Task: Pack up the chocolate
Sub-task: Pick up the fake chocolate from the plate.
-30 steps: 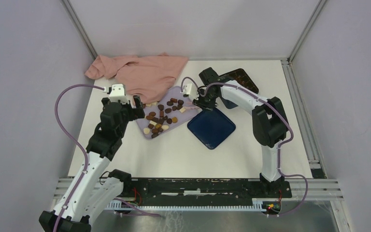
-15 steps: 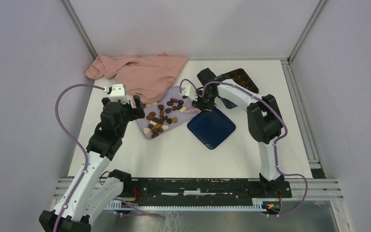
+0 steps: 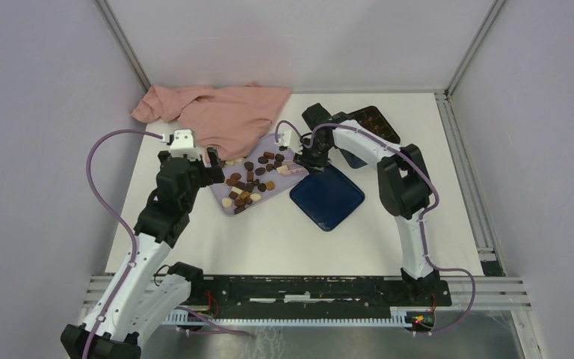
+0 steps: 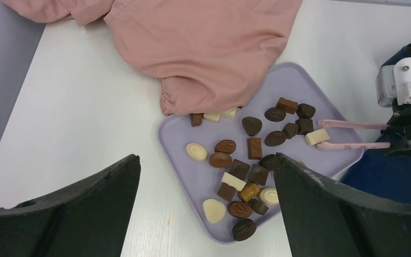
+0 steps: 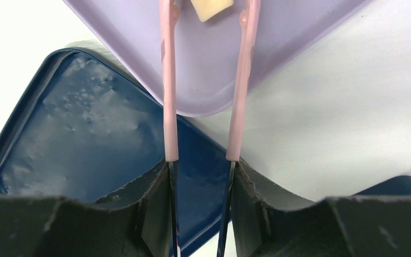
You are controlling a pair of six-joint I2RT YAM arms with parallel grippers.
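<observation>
Chocolate [image 4: 249, 160] scattered on lilac tray [image 5: 203, 69] ahead of right claw [image 5: 199, 176], clenched on pink tweezers [image 5: 167, 96]; tips flank cream piece [image 5: 212, 8]. Likely light, rigid, slick, easily marred: pinch flat sides gently. Left claw [image 4: 206, 160] released.

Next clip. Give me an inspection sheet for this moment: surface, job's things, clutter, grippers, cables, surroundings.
Surface: white table.
Job's things: chocolates loose on the lilac tray; box far right; blue lid by the tray's right corner.
Clutter: pink cloth overlapping the tray's far edge.
Grippers: left gripper open above the tray; right gripper shut on pink tweezers, tips either side of a cream piece.
Cables: a purple cable loops off each arm.
Surroundings: grey walls, metal frame.
</observation>
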